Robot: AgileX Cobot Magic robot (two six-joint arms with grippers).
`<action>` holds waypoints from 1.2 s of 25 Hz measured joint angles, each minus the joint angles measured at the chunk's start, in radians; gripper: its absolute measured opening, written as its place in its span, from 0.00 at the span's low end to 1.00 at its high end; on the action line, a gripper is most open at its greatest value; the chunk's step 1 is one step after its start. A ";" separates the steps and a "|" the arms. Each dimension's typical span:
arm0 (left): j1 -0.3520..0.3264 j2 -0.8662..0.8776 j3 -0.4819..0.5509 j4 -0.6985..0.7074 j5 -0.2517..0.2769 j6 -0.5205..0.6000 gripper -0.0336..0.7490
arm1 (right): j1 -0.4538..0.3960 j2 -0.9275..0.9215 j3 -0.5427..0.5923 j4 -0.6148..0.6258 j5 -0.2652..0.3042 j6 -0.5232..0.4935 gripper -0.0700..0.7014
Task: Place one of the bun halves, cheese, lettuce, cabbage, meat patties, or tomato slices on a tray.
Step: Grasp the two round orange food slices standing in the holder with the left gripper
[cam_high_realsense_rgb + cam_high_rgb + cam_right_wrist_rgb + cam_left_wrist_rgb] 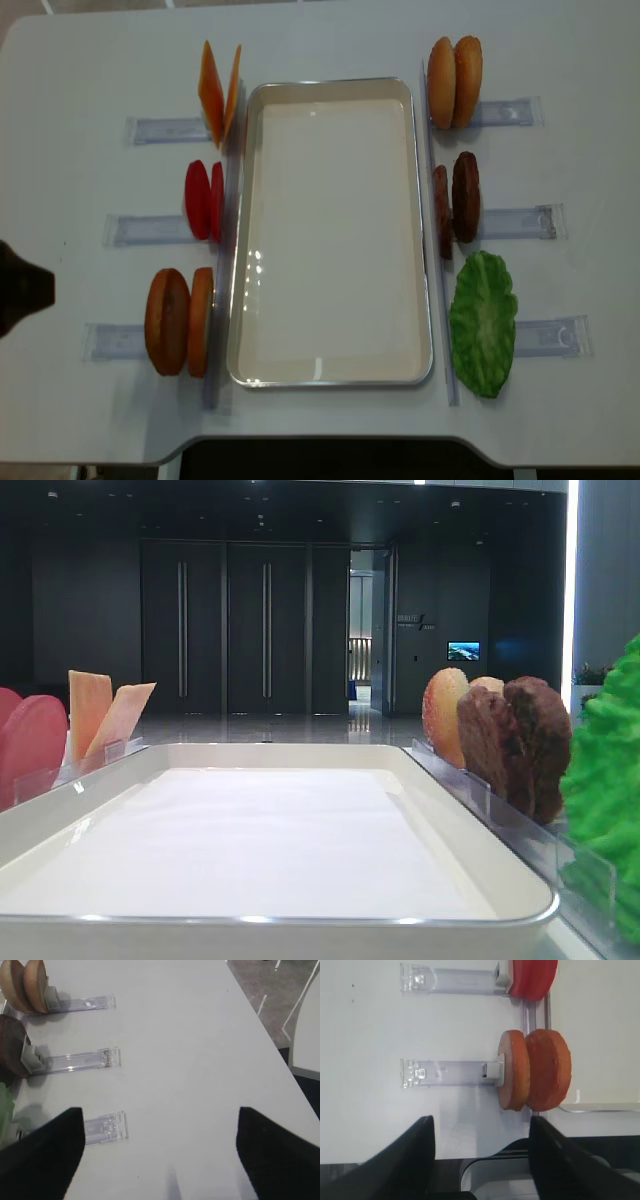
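Observation:
The white tray lies empty mid-table. To its left stand cheese, tomato slices and bun halves. To its right are more bun halves, meat patties and lettuce. My left gripper is open and empty over the table's front-left edge, short of the bun halves and the tomato slices. My right gripper is open and empty over bare table, right of the lettuce, a patty and the bun halves.
Each food pair leans in a clear plastic holder whose strip runs outward from the tray. The table's front edge is close in front of the tray. My left arm's dark tip shows at the far left. A floor drop lies past the table's right edge.

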 joint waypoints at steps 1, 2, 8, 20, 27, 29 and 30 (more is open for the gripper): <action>0.000 0.032 -0.027 0.001 0.000 0.000 0.62 | 0.000 0.000 0.000 0.000 0.000 0.000 0.85; 0.000 0.061 -0.049 0.001 0.000 0.000 0.62 | 0.000 0.000 0.000 0.000 0.000 0.000 0.85; 0.000 0.199 -0.115 0.048 -0.002 0.001 0.62 | 0.000 0.000 0.000 0.000 0.000 0.000 0.85; 0.000 0.359 -0.117 0.035 -0.006 -0.006 0.62 | 0.000 0.000 0.000 0.000 0.000 0.000 0.85; 0.000 0.457 -0.117 0.020 -0.042 -0.021 0.62 | 0.000 0.000 0.000 0.000 0.000 0.000 0.85; 0.000 0.474 -0.117 0.019 -0.042 -0.022 0.62 | 0.000 0.000 0.000 0.000 0.000 0.000 0.85; 0.000 0.479 -0.117 0.019 -0.041 -0.022 0.62 | 0.000 0.000 0.000 0.000 0.000 0.000 0.85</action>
